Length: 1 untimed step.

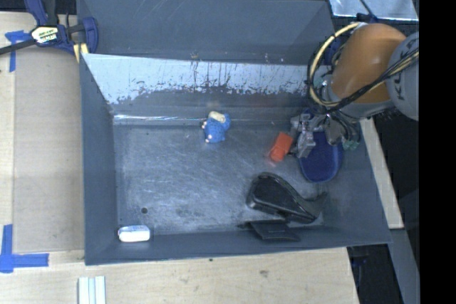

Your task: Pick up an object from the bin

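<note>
Right of frame: metal gripper (pixel 310 135) low over a smooth, dark blue oval object (pixel 322 161), just beside a small orange block (pixel 280 147); jaw spread impossible to tell. Lower down, glossy black curved piece (pixel 279 199). Scuffed grey metal bin (pixel 178 181).

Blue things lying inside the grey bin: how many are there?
2. A small blue toy lies near the back wall; a dark blue oval thing lies at the right, beside the orange block, partly under the arm. The arm may hide more.
</note>
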Each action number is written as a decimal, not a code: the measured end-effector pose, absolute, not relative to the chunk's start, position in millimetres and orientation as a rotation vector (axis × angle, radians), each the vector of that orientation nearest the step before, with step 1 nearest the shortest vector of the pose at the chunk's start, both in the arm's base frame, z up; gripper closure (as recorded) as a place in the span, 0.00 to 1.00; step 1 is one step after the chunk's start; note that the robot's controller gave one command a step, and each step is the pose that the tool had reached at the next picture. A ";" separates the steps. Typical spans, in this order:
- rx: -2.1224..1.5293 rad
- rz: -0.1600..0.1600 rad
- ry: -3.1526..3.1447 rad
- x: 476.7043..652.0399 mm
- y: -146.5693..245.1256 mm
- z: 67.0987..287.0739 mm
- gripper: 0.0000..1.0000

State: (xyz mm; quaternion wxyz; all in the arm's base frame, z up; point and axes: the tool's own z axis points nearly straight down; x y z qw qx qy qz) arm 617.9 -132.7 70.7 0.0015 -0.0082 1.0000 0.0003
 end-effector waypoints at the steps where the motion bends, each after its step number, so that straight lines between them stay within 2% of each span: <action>1: -0.038 -0.005 3.129 619.9 -139.4 167.6 1.00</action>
